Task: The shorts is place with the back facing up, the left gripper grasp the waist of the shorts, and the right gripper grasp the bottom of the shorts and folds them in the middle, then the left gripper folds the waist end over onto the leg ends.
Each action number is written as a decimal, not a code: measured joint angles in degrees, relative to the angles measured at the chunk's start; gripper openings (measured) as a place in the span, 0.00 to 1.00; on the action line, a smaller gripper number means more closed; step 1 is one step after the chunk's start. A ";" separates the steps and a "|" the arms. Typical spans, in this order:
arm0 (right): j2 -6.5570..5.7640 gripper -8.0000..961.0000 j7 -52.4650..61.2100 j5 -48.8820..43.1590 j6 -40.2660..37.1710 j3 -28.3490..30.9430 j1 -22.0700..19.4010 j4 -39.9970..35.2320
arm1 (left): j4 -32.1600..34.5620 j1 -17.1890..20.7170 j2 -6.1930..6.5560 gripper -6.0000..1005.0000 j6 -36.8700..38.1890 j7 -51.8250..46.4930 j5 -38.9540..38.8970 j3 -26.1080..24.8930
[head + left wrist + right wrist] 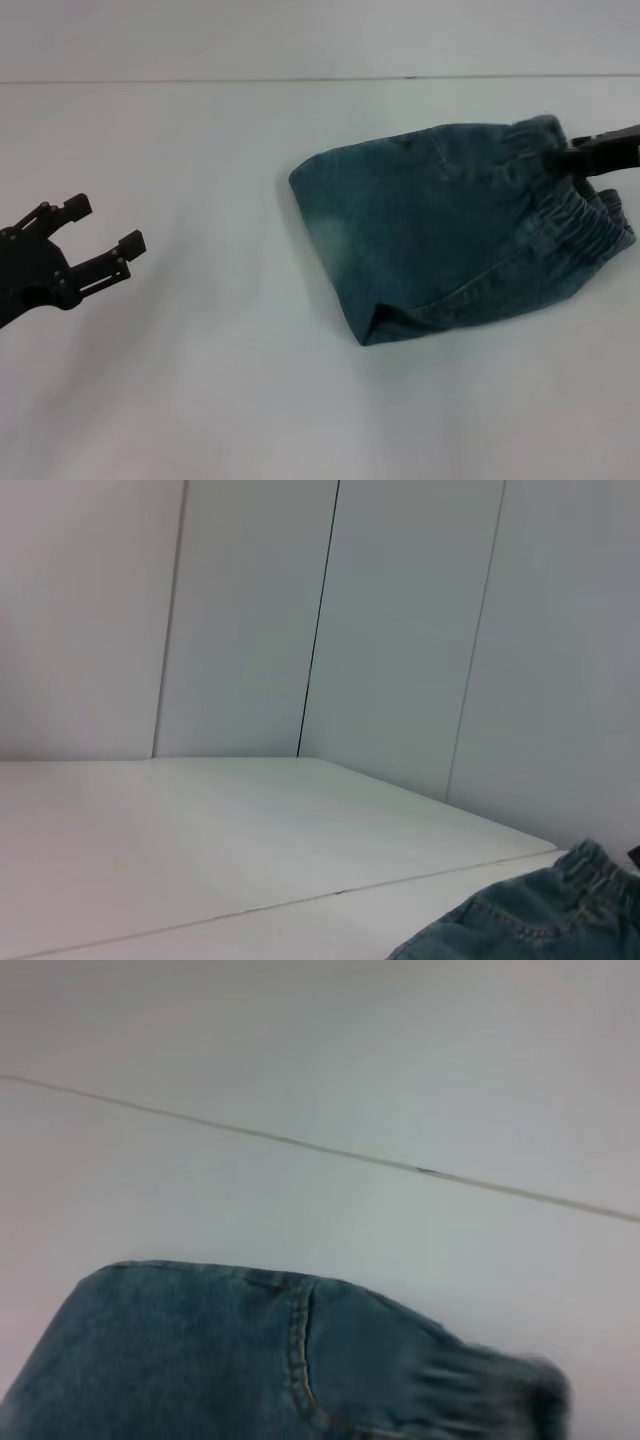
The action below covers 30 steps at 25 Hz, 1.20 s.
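While the left tool hovers open and empty over the white worktop, the right tool touches the folded shorts at the waist; its grip is unclear.

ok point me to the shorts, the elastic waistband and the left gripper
shorts [420,225], head view, middle of the folded denim
elastic waistband [580,225], head view, gathered band at the right end
left gripper [105,232], head view, between its open fingertips
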 joint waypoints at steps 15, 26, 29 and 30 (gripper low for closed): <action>0.61 0.82 -28.55 25.57 -19.31 10.13 -7.47 -4.34 | -0.22 -0.05 0.54 0.93 3.78 0.06 2.17 0.43; 0.08 0.91 -74.76 40.66 -21.76 11.15 -12.54 33.95 | -0.01 0.53 1.25 0.93 12.87 0.45 12.70 -0.13; -0.09 0.94 -78.95 40.32 -20.88 11.56 -12.87 37.42 | 0.00 1.04 1.17 0.93 13.06 1.43 13.82 -0.48; -0.17 0.95 -80.94 40.01 -20.55 11.82 -13.08 38.81 | 0.00 1.19 1.13 0.93 13.05 1.96 14.05 -0.51</action>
